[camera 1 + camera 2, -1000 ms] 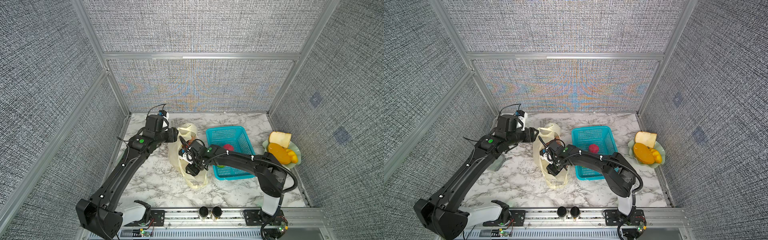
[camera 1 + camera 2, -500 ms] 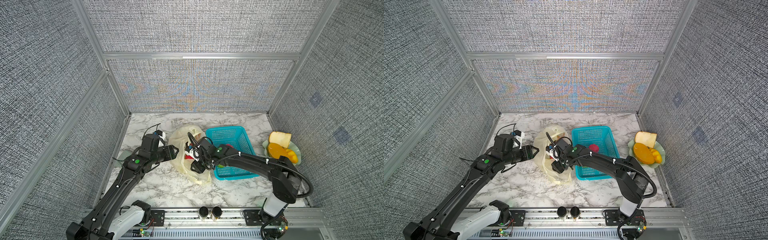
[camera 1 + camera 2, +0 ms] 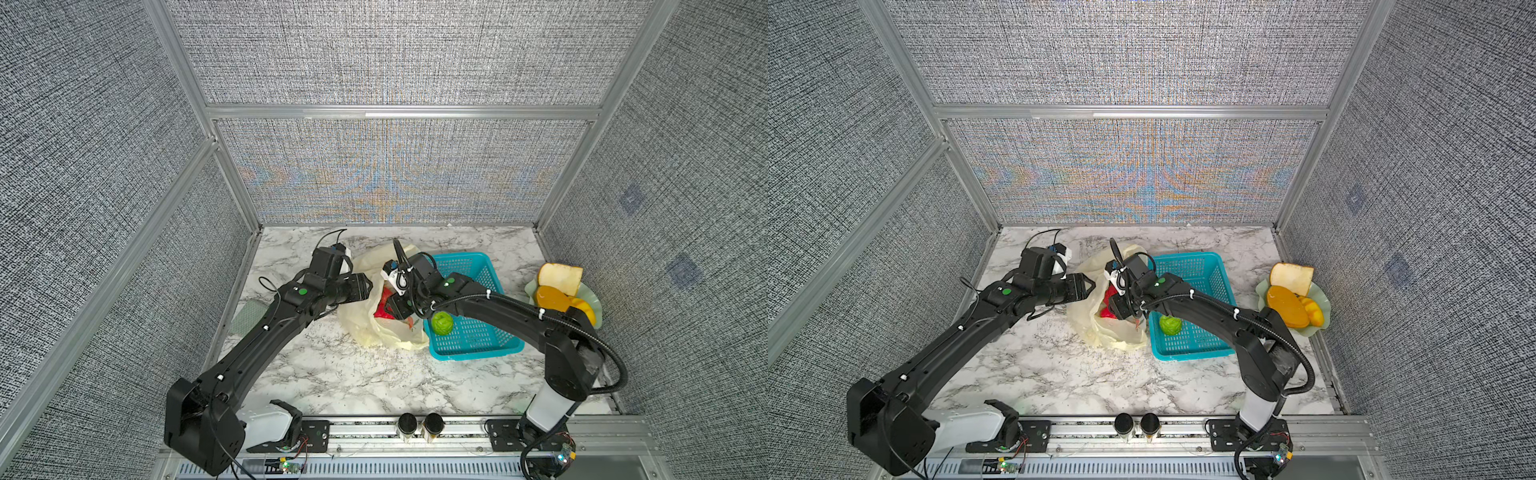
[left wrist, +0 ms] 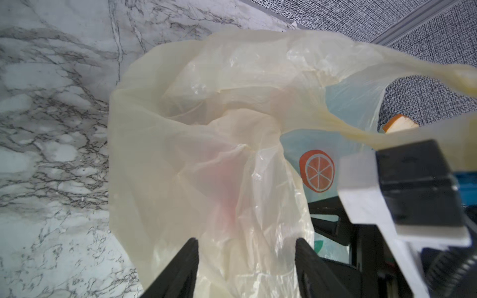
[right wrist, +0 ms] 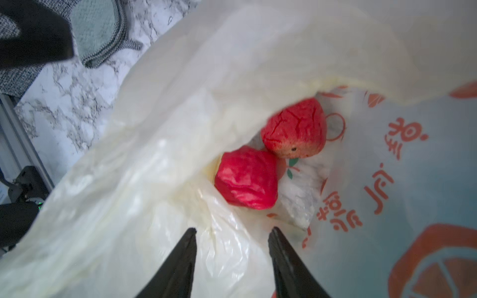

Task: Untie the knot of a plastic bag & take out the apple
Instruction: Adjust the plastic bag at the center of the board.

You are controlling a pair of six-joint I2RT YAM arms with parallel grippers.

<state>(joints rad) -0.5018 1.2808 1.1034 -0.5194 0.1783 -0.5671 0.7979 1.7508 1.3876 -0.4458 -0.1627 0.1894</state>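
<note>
Plastic bag (image 5: 129, 180), red fruits (image 5: 246, 178) half-covered, blurred

Twin high overheads across the whole table (image 3: 332, 374); both wrist close-ups on the plastic bag (image 4: 193, 154)

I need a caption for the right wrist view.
Right gripper, jaws apart, facing two red fruits inside the plastic bag.

The mouth of the plastic bag (image 3: 361, 328) gapes, and past the parted jaws of the right gripper (image 5: 232, 231) the way lies clear to two red fruits (image 5: 246, 178), slack film sagging in from one side. The turquoise basket (image 3: 478, 355) crowds the bag's right flank, the left gripper (image 4: 245, 240) its left; bare marble table (image 3: 353, 386) lies in front.
</note>
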